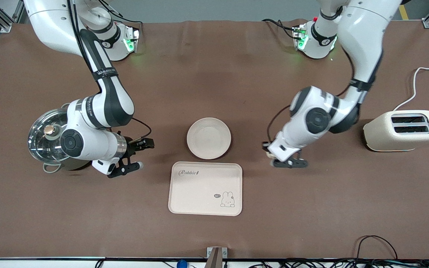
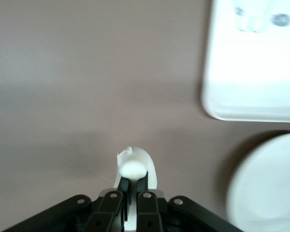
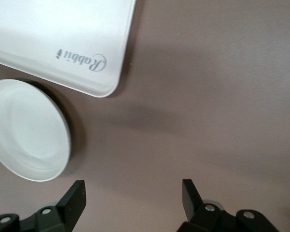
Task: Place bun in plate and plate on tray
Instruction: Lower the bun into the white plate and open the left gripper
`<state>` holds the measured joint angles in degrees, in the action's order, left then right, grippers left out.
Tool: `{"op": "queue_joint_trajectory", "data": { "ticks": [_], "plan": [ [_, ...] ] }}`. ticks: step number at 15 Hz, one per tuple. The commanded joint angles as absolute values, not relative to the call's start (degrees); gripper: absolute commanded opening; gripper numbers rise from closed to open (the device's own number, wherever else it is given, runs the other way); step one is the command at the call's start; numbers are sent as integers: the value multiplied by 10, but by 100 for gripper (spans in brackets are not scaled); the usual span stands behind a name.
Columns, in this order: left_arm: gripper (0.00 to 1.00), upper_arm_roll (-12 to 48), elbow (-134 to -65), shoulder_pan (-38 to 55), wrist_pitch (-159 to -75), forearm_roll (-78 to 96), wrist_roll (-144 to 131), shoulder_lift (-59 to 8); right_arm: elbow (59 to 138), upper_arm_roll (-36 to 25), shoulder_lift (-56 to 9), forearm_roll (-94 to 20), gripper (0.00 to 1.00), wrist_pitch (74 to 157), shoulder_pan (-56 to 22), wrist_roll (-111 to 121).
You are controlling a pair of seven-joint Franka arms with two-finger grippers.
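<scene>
**Ana:** Brown cloth covers the whole table (image 1: 214, 93), and mid-table sits the round plate (image 1: 209, 138), bare, with the tray (image 1: 205, 188) just beside it on the camera's side, a thin strip of cloth between their rims.

**Ben:** And the left gripper (image 1: 288, 160) is held well above the cloth toward the left arm's end, fingers pressed onto the bun (image 2: 133, 169). The left wrist view shows that small white lump pinched at the fingertips, with the tray's corner and the plate's rim both off to one side, apart from it.

**Ana:** Open cloth all around that gripper. The toaster (image 1: 402, 130) stands well apart, out at the left arm's end.

**Ben:** Over to the right gripper (image 1: 140, 152): fingers spread wide, holding nothing, hovering beside the steel pot (image 1: 48, 136) with its glass lid. Its wrist view looks down on bare cloth, the plate's edge and the tray's lettered corner.

**Ana:** Plenty of free table between that gripper and the plate, and wide open cloth from the tray to the near table edge.
</scene>
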<state>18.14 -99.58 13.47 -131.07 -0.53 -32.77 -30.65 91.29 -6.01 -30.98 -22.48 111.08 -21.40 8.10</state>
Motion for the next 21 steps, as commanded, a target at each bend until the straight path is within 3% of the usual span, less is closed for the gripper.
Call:
{"op": "queue_joint_trajectory", "data": {
  "ticks": [1,5,6,8,9,10,21],
  "plan": [
    [0,180,-946,207,-1307,0,-476,-345,911,-62,-327,-269,90,1125,-222,76],
    [2,179,-908,286,-1373,-2,-634,-407,916,-62,-351,-294,90,1158,-233,74],
    [9,178,-907,293,-1391,-1,-642,-418,916,-62,-354,-316,90,1158,-233,75],
    [48,178,-907,294,-1410,-5,-650,-430,917,-62,-354,-324,90,1154,-231,80],
    [93,178,-907,294,-1411,-8,-650,-429,916,-62,-355,-325,90,1154,-229,80],
    [100,178,-907,295,-1412,-7,-650,-427,915,-62,-358,-327,90,1154,-229,79],
    [100,174,-906,304,-1412,-32,-668,-425,907,-62,-362,-336,90,1158,-231,81]
  ]
}}
